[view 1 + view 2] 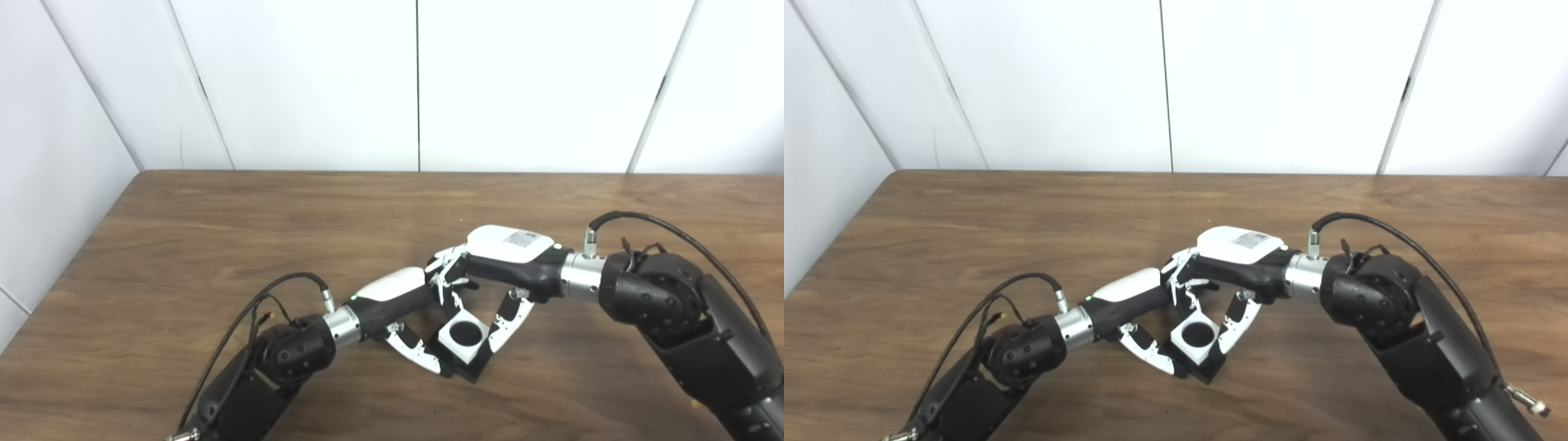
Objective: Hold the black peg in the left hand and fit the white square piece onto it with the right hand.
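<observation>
— Near the surface's point(245, 208) six-o'clock edge, what's there?
— One white square piece point(463, 336), round dark hole on top, seated over one black peg point(471, 369). Left hand point(411, 306) closed on the peg from nine o'clock; right hand point(497, 269) pinches the piece from three o'clock.

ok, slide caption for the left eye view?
Both hands, left hand and right hand, close around the white square piece seated on its black base.
</observation>
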{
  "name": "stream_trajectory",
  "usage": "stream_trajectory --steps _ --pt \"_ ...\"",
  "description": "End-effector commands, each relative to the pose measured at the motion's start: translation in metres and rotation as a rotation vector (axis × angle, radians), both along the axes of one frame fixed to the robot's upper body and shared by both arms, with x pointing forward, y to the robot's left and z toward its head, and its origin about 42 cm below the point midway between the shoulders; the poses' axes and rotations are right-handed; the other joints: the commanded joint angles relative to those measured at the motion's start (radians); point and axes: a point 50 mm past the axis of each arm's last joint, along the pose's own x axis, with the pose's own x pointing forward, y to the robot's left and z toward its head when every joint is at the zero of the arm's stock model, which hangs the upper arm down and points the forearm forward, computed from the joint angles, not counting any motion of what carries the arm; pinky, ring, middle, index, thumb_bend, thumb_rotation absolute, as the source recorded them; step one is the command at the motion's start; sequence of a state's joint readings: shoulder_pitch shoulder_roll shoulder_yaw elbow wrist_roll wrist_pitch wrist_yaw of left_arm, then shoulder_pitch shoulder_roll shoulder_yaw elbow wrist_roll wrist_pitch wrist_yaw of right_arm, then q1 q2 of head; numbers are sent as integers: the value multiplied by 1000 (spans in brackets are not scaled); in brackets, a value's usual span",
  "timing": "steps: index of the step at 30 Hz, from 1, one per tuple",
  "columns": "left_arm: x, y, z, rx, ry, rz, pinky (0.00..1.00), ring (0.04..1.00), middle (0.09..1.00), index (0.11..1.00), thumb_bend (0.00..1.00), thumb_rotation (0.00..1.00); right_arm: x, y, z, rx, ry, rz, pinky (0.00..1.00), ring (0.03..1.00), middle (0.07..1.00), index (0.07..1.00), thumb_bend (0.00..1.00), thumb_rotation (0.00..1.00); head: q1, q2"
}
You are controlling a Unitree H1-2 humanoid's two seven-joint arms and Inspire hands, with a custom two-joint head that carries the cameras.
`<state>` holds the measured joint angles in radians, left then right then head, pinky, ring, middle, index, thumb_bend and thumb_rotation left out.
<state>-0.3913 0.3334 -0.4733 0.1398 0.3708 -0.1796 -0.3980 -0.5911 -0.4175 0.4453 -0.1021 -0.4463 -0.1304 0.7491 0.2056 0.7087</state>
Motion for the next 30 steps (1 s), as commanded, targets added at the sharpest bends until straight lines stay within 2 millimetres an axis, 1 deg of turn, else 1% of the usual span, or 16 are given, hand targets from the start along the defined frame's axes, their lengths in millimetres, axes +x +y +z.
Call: stream_trajectory --steps 1,8,13,17,18,19,20,22,24,30 --pt "-7 1 -14 84 20 -9 1000 1000 956 493 520 80 6 6 23 33 -75 28 874 900 830 480 512 140 0 1" --pt "-7 1 -13 92 20 -8 1000 1000 958 493 521 78 11 3 14 28 -57 5 871 899 829 480 514 138 -4 3" --pt "-6 2 -12 100 28 -6 1000 1000 961 493 520 79 15 -3 9 4 -63 -8 873 900 832 482 513 142 -10 -1" --pt "-4 4 -12 94 27 -2 1000 1000 959 493 521 78 16 -6 13 -71 -42 -30 923 942 884 496 518 161 -14 -1" --pt "-4 4 -12 95 29 -1 1000 1000 958 493 521 78 16 -7 14 -80 -39 -33 927 949 894 590 672 250 -14 -1" --pt "-4 5 -12 95 30 0 1000 1000 958 492 521 79 16 -7 14 -85 -38 -34 921 950 900 652 766 301 -14 -1" --pt "-4 5 -11 96 31 0 1000 1000 957 492 520 79 16 -7 15 -90 -37 -35 913 948 905 700 831 334 -14 0" --pt "-4 5 -11 95 33 -1 1000 1000 958 492 520 79 15 -8 15 -95 -30 -38 911 950 913 735 871 345 -16 -1" --pt "-4 5 -10 98 33 0 1000 1000 958 493 520 80 15 -8 16 -102 -29 -39 916 953 920 755 888 350 -16 -1" --pt "-3 5 -10 93 38 5 1000 1000 956 492 521 79 14 -10 17 -96 -25 -48 920 954 925 770 915 328 -18 0"
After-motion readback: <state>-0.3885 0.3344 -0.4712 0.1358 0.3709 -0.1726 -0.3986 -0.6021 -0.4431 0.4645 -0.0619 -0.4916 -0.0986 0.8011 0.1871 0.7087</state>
